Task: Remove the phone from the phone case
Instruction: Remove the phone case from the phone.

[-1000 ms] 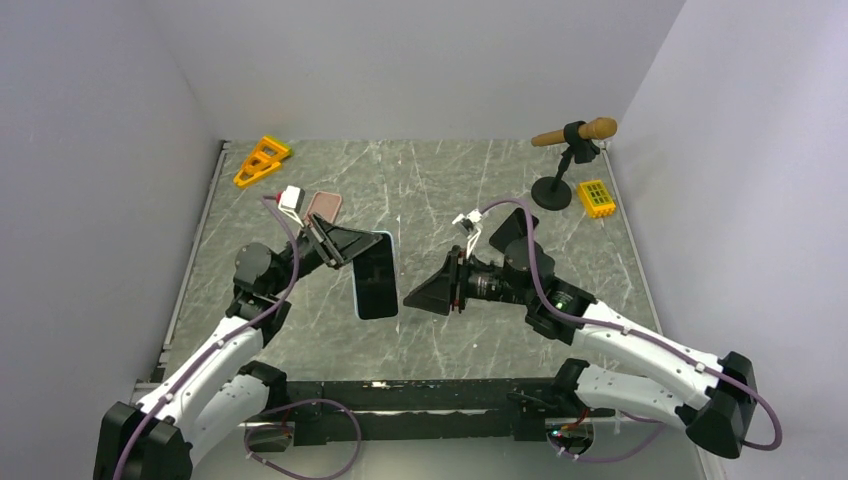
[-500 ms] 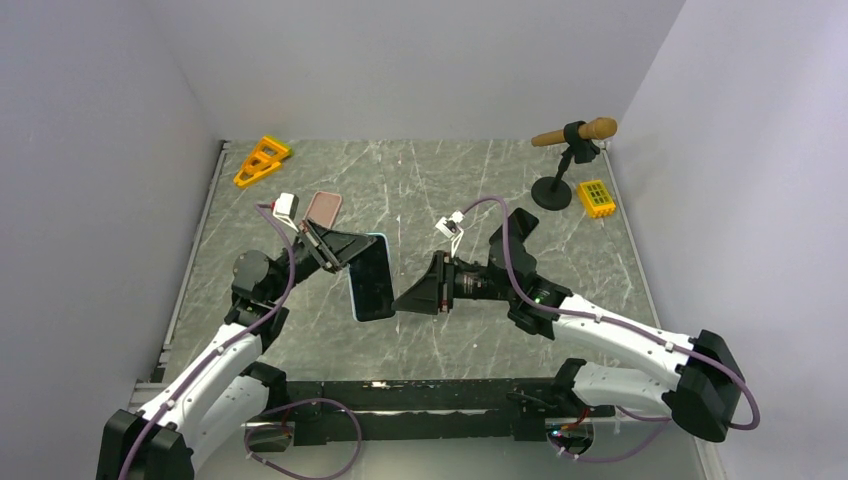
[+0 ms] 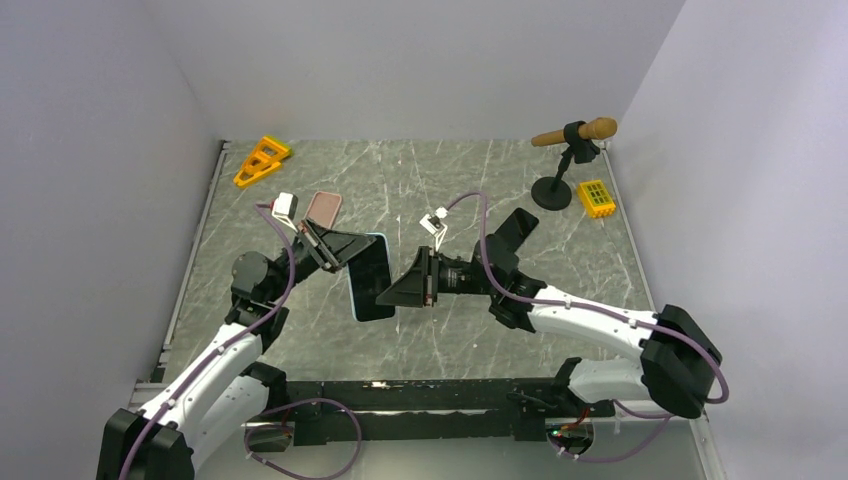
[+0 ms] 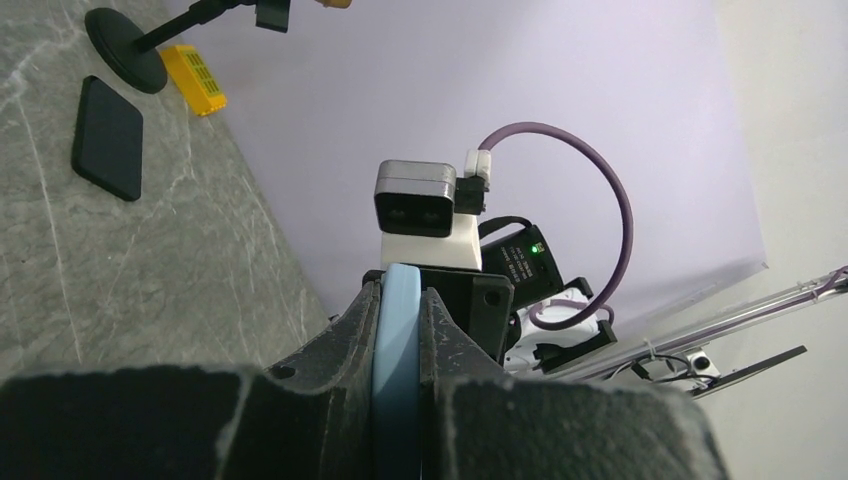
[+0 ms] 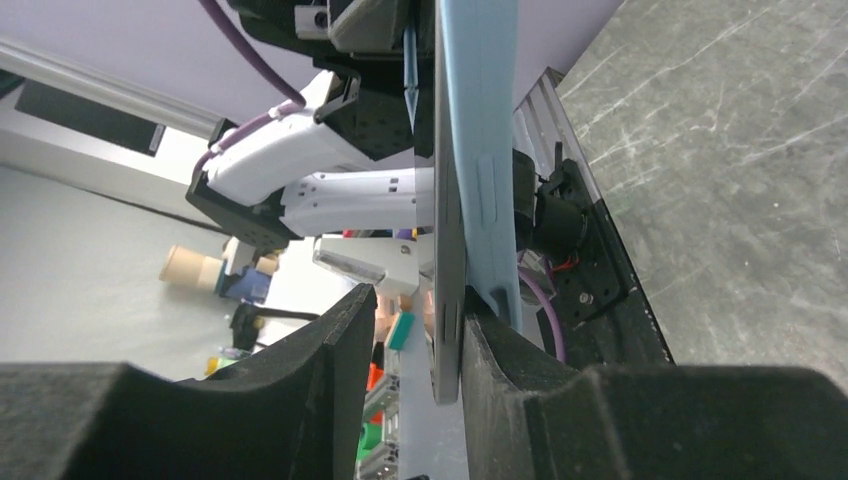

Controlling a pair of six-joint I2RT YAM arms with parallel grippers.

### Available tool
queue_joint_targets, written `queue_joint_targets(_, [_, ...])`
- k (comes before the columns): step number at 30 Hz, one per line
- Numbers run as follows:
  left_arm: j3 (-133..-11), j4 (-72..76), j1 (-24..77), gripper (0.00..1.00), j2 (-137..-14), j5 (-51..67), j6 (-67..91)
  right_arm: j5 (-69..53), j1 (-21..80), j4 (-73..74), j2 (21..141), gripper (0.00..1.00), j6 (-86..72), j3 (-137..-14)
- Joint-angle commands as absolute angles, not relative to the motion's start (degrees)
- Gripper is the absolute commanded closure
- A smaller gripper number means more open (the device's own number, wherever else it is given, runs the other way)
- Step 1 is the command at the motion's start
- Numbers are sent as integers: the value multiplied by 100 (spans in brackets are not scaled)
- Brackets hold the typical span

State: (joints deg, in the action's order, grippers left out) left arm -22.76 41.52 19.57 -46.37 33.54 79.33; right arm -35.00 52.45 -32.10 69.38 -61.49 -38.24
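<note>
My left claw (image 4: 398, 345) pinches the pale-blue phone case (image 5: 490, 150) with the phone (image 3: 372, 285) in it, held up off the bench (image 3: 450, 180). My right claw (image 5: 420, 310) is spread astride its free edge, with one finger touching it and the other apart.

The grey marble table (image 3: 420, 190) carries an orange triangular frame (image 3: 262, 160) at its far left corner, a pink card (image 3: 323, 208) near it, a black slab (image 3: 513, 228) right of centre, and a black stand (image 3: 551, 192) and yellow block (image 3: 596, 198) at the far right corner.
</note>
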Motion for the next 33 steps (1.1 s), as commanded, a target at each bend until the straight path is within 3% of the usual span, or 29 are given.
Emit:
queue_joint_targets(1, [-2258, 4706, 1995, 100, -4632, 3349, 8183, -3248, 5247, -3899, 7415, 63, -6458, -4334])
queue_joint_targets(6, [-2156, 4816, 1995, 100, -4649, 3371, 8382, -3551, 5219, -4210, 8155, 80, -6824, -4911])
queue_joint_targets(15, [-2148, 4923, 1971, 100, -4788, 3472, 8376, -3492, 5191, -4819, 8205, 97, -7331, -4661])
queue_joint_targets(17, [-2093, 5285, 1976, 88, -4916, 3523, 8505, -3586, 5142, -4907, 8229, 100, -7422, -4643])
queue_joint_targets(20, [-1967, 5863, 1966, 56, -5029, 3566, 8659, -3730, 5027, -5262, 8311, 100, -7624, -4563])
queue_joint_targets(24, [-1983, 5670, 1898, 29, -4893, 3694, 8457, -3866, 4824, -5412, 8278, 100, -7703, -4368])
queue_joint_targets(30, [-2322, 5372, 1898, 2, -4957, 4150, 8020, -4066, 4438, -5738, 8160, 100, -7939, -4128])
queue_joint_targets(33, [-2304, 5478, 1898, 1, -5037, 4354, 7992, -4118, 4280, -5663, 8061, 100, -7924, -4098])
